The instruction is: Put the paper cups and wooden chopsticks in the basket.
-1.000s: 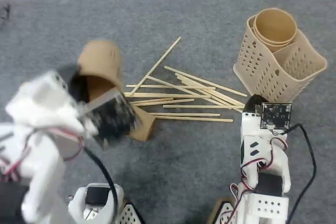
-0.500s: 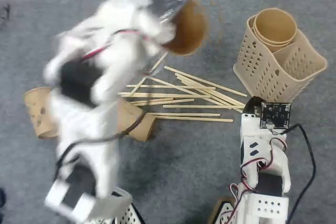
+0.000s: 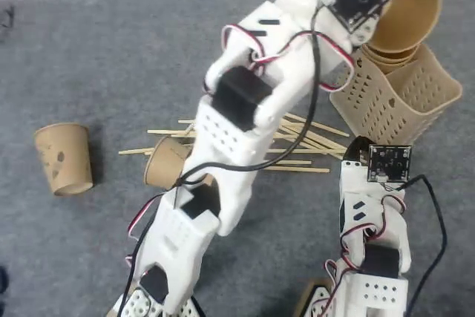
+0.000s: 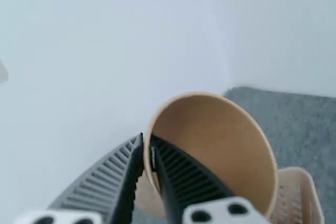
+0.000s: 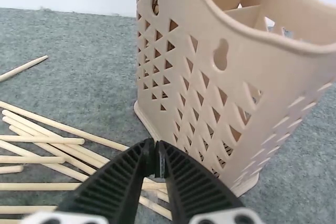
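Biggest change: the left arm (image 3: 245, 109) has swung from the near-left part of the table (image 3: 111, 57) across to the far-right corner. It went over the middle half a second ago and now reaches high over the basket (image 3: 401, 105).

The left gripper (image 4: 147, 148) is clamped on the wall of the carried paper cup (image 3: 410, 7), one finger inside the rim and one outside. That cup came along the whole way. It now hangs tilted, mouth sideways, just above the stacked cups (image 3: 387, 59) already sitting in the basket's far compartment. It is not in yet.

The basket has not moved, at the far-right of the table. The right arm (image 3: 371, 213) has not moved either and sits at the near-right edge. Its right gripper (image 5: 156, 158) has its jaws together on nothing, low beside the basket wall, over the nearest sticks.

With the left arm gone from the left side, a loose cup (image 3: 63, 159) shows lying on its side near the left edge. A second loose cup (image 3: 168, 162) lies on its side mid-table, partly under the arm.

The wooden chopsticks (image 3: 304, 142) are still scattered mid-table beside the basket. A couple of ends now show further left, where they were hidden before, but the pile has not moved.

Judgement: this is the transport step nearly finished. What's left is to right or lower the cup into the stack and release. After that, two cups and all the chopsticks remain.
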